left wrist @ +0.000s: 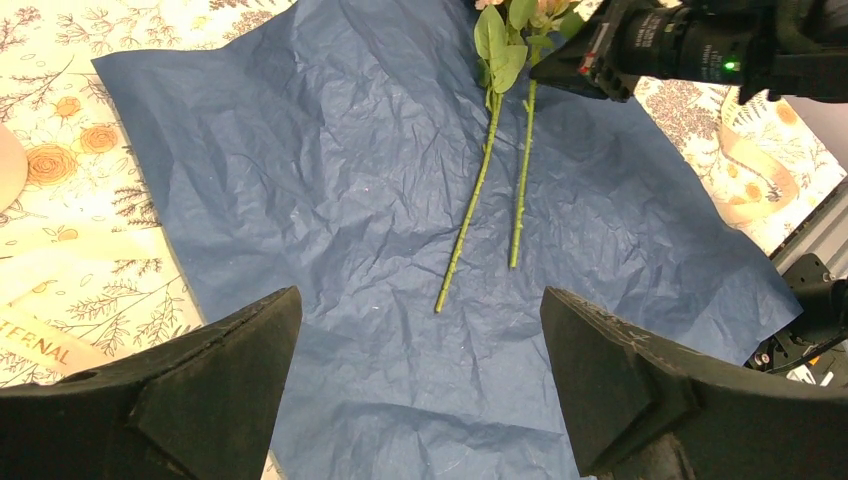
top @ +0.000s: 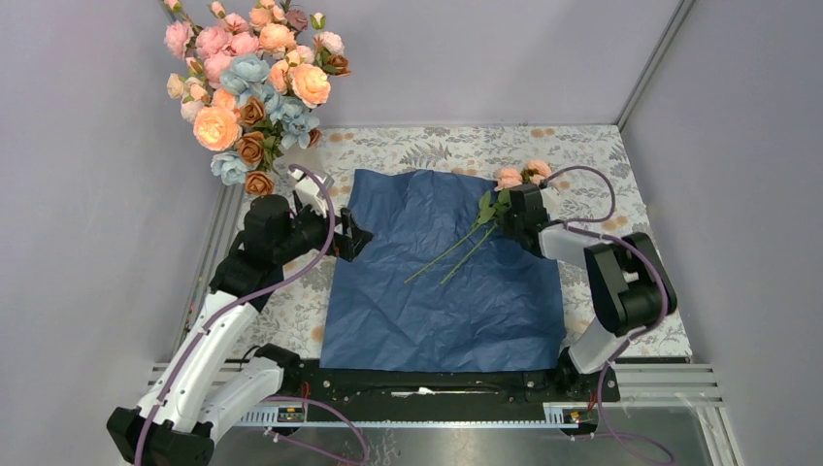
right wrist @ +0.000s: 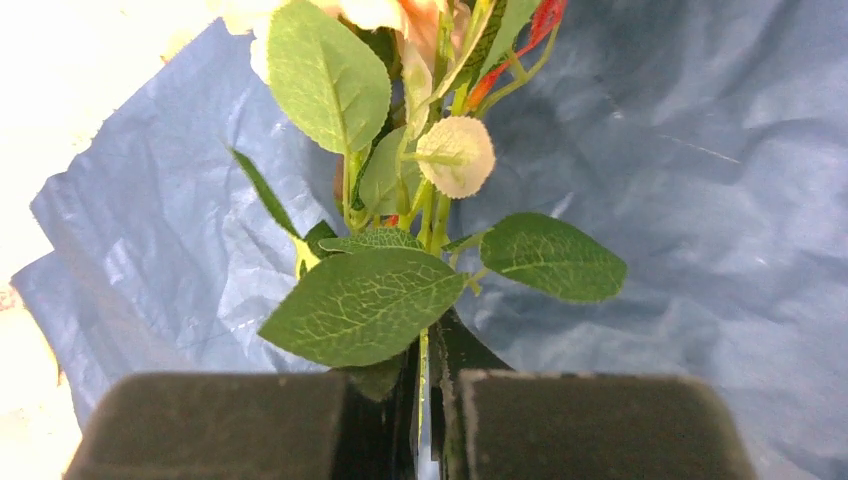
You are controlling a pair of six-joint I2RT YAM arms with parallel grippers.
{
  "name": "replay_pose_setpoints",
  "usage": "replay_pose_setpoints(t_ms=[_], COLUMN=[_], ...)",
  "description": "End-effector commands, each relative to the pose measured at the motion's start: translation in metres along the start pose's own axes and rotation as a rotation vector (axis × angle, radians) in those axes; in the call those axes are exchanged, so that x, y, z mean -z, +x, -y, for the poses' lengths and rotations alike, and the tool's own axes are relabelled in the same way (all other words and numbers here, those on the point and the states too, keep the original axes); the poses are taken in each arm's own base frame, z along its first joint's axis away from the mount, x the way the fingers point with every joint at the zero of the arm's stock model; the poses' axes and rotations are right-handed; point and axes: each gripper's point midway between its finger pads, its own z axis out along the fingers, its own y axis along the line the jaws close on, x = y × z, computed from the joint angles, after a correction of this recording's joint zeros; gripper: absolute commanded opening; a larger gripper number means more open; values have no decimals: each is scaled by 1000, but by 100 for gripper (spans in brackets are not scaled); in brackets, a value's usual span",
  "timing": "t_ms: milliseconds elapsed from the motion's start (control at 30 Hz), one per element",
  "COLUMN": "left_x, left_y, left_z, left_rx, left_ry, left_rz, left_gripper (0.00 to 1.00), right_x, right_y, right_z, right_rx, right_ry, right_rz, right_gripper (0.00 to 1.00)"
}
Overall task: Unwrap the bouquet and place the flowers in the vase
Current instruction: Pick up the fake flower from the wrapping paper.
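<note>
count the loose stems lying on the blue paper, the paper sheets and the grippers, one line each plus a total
flower stems on the paper: 2
navy paper sheet: 1
grippers: 2 (left gripper, right gripper)
total: 5

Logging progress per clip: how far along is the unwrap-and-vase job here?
Done: the navy wrapping paper lies spread flat, and most flowers stand bunched at the far left. In hand: the right pincer is shut on one of the two rose stems lying on the paper. Remaining: carry them to the bunch. The left pincer is open and empty.
</note>
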Motion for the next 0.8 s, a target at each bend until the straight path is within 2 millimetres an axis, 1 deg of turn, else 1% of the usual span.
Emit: replay_pose_setpoints(t_ms=[0,233,267,333,433,567,667,767], left_x=[5,4,5,6,7,8,9,10], left_y=[-14,-11,-12,-14,-15,-19,-27,-38], left_z=[8,13,14,17,21,32,51,78], left_rx=[-46,-42,-44,-50,-51,-27,28,113], left_ry=[46,72,77,93,107,128,181,267], left_rz=[72,72,76,94,102,113,130,161], left_gripper=[99,99,99,99,99,99,99,99], right_x=[31,72,77,91,115,156,194,230], right_y=[-39,-50,-51,-54,-53,-51,-47,-38], right_z=[-5,13,13,8,-10,-34,-56,-77], right_rx=[1,49,62,103,196,300,374,417], right_ry=[-34,-59,-72,-124,-257,-440,-606,-766], right_rz=[163,254,263,277,277,283,285,276], right_gripper=[0,0,0,0,0,0,0,0])
